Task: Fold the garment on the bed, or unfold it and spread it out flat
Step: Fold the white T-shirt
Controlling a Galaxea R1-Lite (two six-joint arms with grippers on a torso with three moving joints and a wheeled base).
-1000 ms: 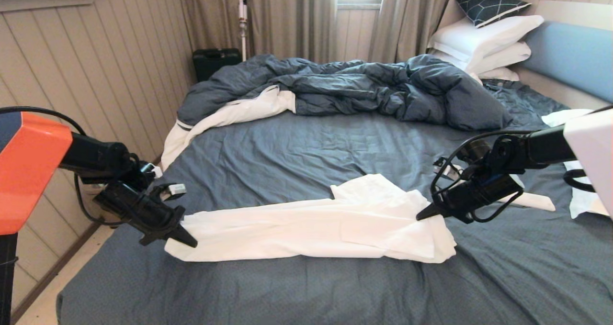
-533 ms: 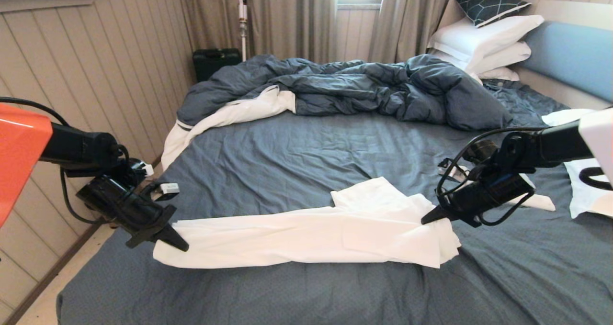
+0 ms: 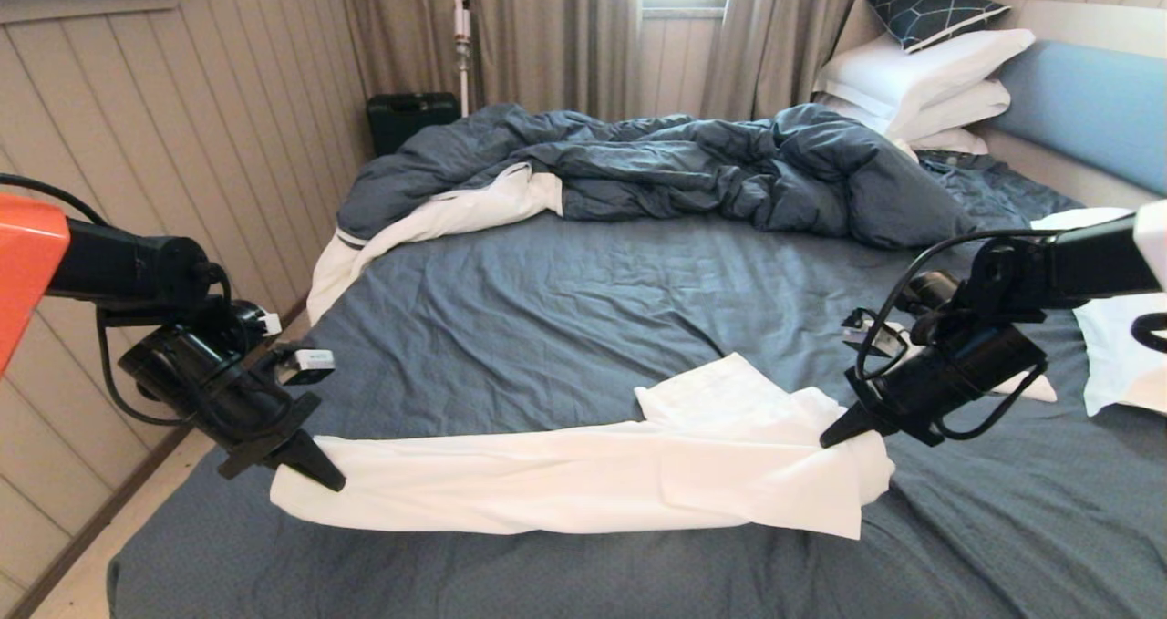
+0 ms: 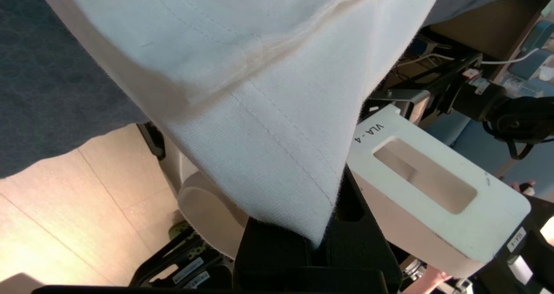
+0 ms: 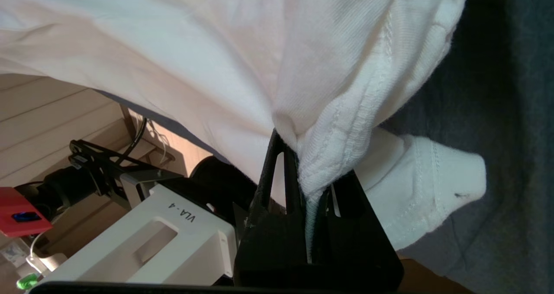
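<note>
The white garment [image 3: 583,478] stretches as a long band across the near part of the bed [image 3: 583,282], held up at both ends. My left gripper [image 3: 330,479] is shut on its left end; the hemmed corner [image 4: 277,155] runs down between the black fingers. My right gripper [image 3: 828,437] is shut on the right end, where a thick stitched seam [image 5: 329,155] is pinched in the jaws. A sleeve [image 3: 711,391] lies folded on the sheet behind the band. The chest print is hidden.
A rumpled dark-blue duvet [image 3: 638,168] with white lining fills the far side of the bed. White pillows [image 3: 921,77] and a dark patterned cushion [image 3: 921,4] are stacked at the light-blue headboard [image 3: 1085,108]. Another white cloth [image 3: 1117,355] lies at the right edge. A wooden wall runs along the left.
Both grippers have drawn apart and toward me with the garment's ends, the left going left and the right going right. The garment is pulled longer and tauter.
</note>
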